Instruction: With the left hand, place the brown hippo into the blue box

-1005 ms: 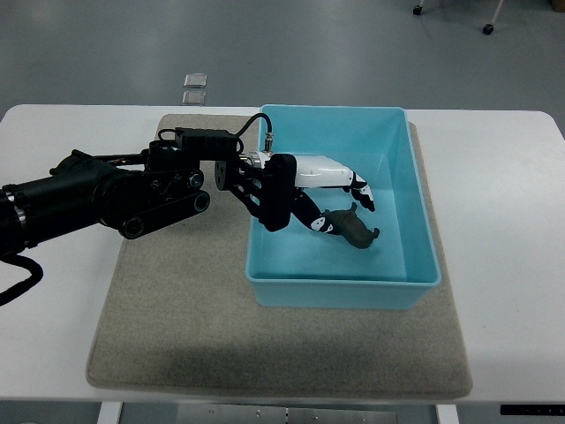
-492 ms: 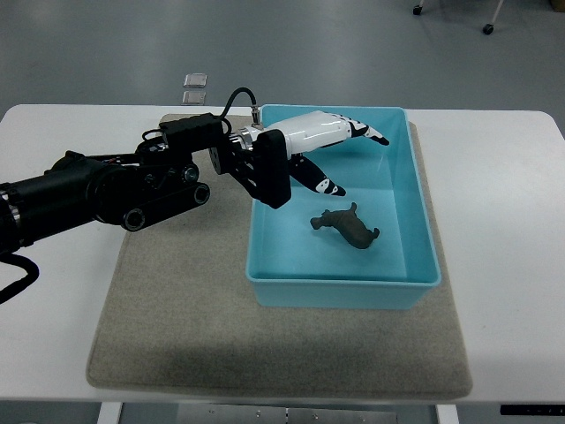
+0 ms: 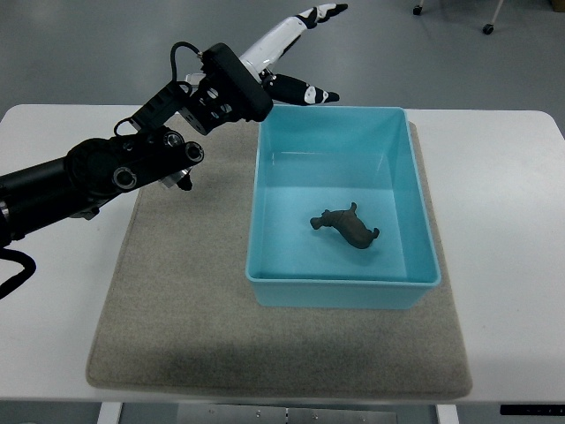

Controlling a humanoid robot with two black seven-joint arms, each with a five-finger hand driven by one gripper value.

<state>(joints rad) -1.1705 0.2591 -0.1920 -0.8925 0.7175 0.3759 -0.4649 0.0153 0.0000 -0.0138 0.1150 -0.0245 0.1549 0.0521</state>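
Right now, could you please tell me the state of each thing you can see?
Hippo: lying loose inside the box, nothing holding it.
Box: open-topped, upright on the mat.
Mat: flat on the table.
Left hand: open, empty, raised beyond the box's far-left corner.

Your hippo (image 3: 346, 226) lies inside the box (image 3: 422, 217), near the centre. The box sits on the mat (image 3: 177, 309), which lies on the table (image 3: 503, 221). Your left hand (image 3: 296, 55) hangs behind the box.
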